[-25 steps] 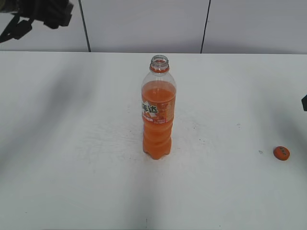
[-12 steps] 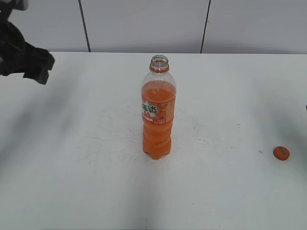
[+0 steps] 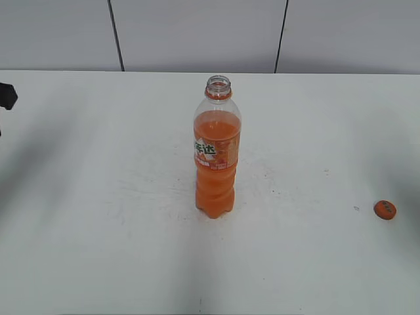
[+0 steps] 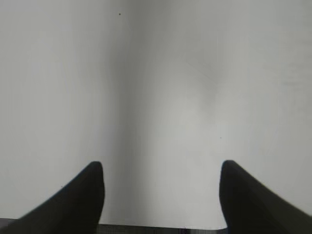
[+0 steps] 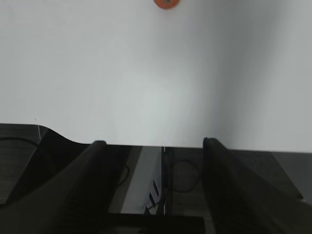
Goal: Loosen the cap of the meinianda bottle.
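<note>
The meinianda bottle (image 3: 216, 154) stands upright in the middle of the white table, its neck open with no cap on it. The orange cap (image 3: 385, 209) lies on the table far to the right; it also shows at the top edge of the right wrist view (image 5: 166, 3). My left gripper (image 4: 161, 168) is open and empty over bare table; only a dark bit of it (image 3: 6, 96) shows at the left edge of the exterior view. My right gripper (image 5: 153, 144) is open and empty over the table's edge, out of the exterior view.
The white table (image 3: 98, 197) has faint scuff marks around the bottle. A grey panelled wall (image 3: 197, 33) stands behind it. In the right wrist view the table's edge (image 5: 156, 145) runs across, with dark floor and cables below.
The left arm has drawn back to the left and downward, almost out of the exterior view. The right arm's dark bit at the right edge has left the view. Bottle and cap have not moved.
</note>
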Available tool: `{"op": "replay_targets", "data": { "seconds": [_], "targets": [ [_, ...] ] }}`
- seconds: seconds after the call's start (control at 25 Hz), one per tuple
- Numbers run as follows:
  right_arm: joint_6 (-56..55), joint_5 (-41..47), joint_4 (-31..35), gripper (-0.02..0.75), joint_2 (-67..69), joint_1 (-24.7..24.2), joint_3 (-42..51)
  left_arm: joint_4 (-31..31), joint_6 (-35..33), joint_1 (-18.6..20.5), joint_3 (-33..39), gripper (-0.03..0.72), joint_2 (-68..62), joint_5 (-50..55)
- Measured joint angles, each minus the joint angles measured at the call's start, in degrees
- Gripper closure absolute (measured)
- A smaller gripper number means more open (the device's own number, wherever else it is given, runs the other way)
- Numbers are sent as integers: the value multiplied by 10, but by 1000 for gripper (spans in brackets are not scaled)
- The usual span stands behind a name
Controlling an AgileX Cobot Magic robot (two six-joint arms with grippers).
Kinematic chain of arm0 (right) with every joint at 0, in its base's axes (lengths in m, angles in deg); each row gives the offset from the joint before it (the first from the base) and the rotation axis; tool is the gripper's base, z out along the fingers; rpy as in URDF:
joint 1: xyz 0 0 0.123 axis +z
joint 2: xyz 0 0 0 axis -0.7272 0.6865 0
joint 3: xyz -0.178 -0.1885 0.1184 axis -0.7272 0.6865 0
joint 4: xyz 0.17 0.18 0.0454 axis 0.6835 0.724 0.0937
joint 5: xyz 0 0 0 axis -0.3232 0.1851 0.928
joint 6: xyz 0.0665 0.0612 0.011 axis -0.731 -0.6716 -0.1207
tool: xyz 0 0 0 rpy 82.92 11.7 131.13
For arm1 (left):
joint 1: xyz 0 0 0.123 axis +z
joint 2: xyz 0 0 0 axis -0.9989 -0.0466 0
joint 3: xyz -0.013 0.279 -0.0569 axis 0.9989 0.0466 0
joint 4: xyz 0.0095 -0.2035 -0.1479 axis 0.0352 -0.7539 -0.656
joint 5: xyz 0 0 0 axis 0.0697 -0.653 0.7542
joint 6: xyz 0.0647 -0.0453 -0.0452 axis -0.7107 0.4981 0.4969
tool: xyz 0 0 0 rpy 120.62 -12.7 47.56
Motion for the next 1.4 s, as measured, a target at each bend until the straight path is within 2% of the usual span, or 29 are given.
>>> {"op": "replay_targets", "data": {
  "seconds": [0.12,0.32,0.64,0.88,1.16,1.4],
  "targets": [
    [-32,13,-35,278,-3,0,0,-9,0,0,19,237,42,5],
    [-46,15,-50,278,-40,0,0,-17,0,1,102,239,149,6],
    [-50,17,-55,278,-210,0,31,-16,-3,1,235,260,394,0],
    [-50,18,-58,278,-339,0,93,-39,-86,1,320,274,622,-45],
    [-37,21,-58,279,-493,0,135,-83,-145,1,349,278,823,-67],
    [1,21,-58,279,-631,0,150,-93,-149,1,359,280,865,-82]
  ]
}}
